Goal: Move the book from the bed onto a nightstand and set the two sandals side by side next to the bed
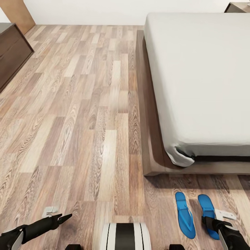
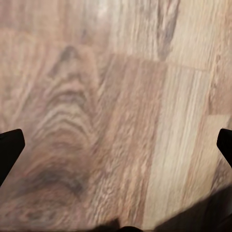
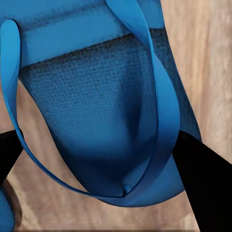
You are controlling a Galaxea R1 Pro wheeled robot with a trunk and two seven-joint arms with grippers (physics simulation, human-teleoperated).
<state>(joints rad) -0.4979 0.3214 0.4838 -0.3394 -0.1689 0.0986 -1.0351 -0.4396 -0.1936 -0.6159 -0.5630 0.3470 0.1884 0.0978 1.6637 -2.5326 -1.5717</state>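
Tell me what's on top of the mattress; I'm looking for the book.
The visible part of the mattress is bare, with no book on it. Its right side and head end run past the frame, so those can't be checked.

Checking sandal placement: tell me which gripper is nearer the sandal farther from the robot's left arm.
Right. The right gripper is at that sandal, fingers around its strap; the left gripper hangs over bare floor, far across.

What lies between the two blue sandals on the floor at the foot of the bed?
Bare wood floor: in the head view a narrow strip of planks separates the left sandal from the right sandal, which do not touch.
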